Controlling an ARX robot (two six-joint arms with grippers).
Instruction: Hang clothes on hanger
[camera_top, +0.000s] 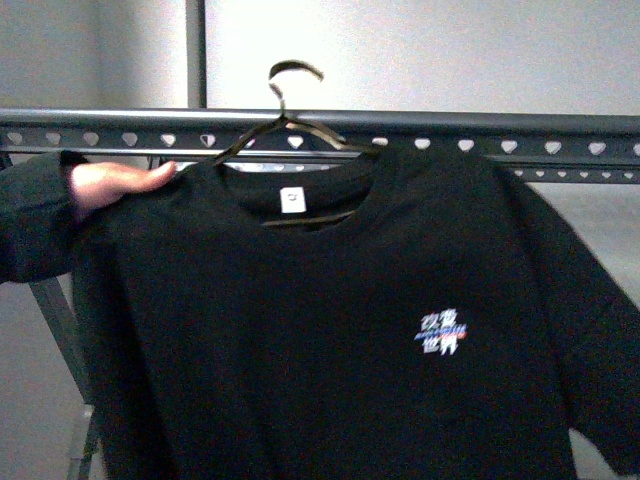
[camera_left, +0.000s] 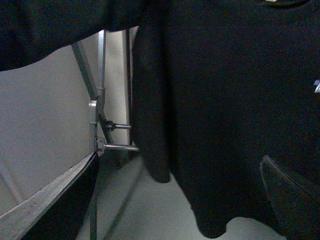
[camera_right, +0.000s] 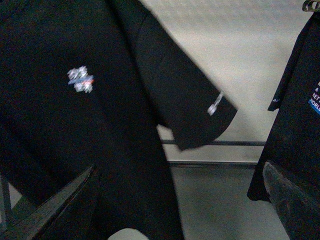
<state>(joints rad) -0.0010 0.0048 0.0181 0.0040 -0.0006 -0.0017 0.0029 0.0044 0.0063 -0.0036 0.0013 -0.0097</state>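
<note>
The black short-sleeved T-shirt (camera_top: 330, 330) hangs at twelve o'clock in front of the left gripper (camera_left: 177, 157) and right gripper (camera_right: 178, 167), both gaping empty, near the grey heart-punched metal rack (camera_top: 500, 125).

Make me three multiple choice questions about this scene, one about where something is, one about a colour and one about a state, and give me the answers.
1. Where does the hand touch the T-shirt?
A. its shoulder
B. its bottom hem
C. its chest logo

2. What colour is the neck label?
A. red
B. white
C. yellow

3. How is the T-shirt carried?
A. folded flat
B. lying on the floor
C. on a coat hanger

Answers:
1 A: the fingers rest on the shoulder, on the left in the front view.
2 B: it shows as a small white square.
3 C: the hanger's hook rises above the shirt, crossing the rack rail.
</note>
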